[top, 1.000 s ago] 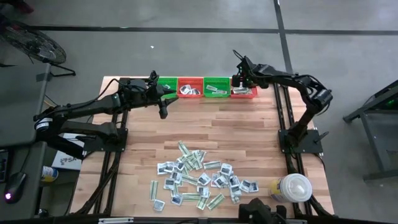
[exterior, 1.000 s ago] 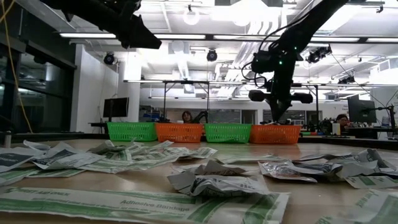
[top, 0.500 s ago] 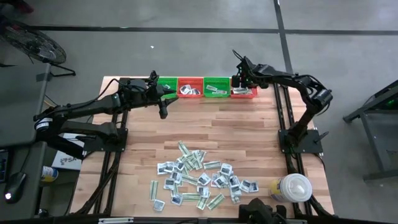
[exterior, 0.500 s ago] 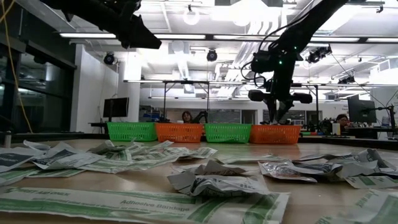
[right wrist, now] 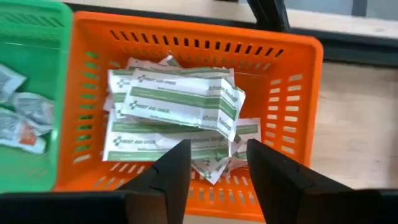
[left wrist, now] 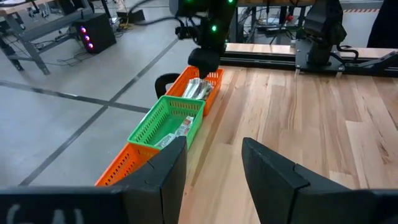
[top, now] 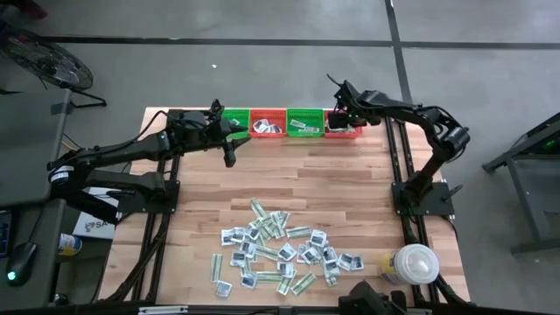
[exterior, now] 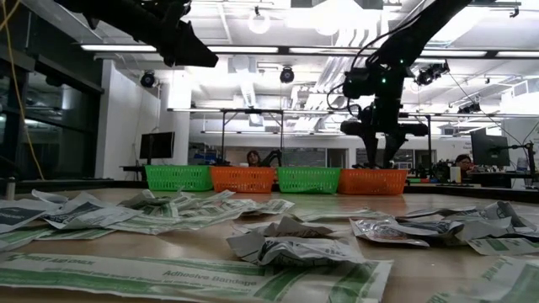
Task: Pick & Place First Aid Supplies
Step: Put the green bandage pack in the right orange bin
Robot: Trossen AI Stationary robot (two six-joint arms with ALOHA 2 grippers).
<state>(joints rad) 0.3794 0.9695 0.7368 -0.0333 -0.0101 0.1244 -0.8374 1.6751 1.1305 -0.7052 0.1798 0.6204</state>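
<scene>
Along the far edge of the table (top: 350, 188), a row of four baskets set side by side: leftmost basket (top: 234, 120), second basket (top: 267, 124), third basket (top: 304, 123), rightmost basket (top: 342, 129). In the rightmost basket, a stack of bandage strips (right wrist: 180, 106); in the third, small packets (right wrist: 15, 118). Over the rightmost basket, the right gripper (top: 336, 115), fingers apart. Just before the leftmost basket, above the table, the left gripper (top: 230, 147), fingers apart. Well apart from the baskets, toward the near edge, a scattered heap of first aid packets (top: 282, 255). At the near right corner, right of the heap, a round lidded container (top: 411, 263).
</scene>
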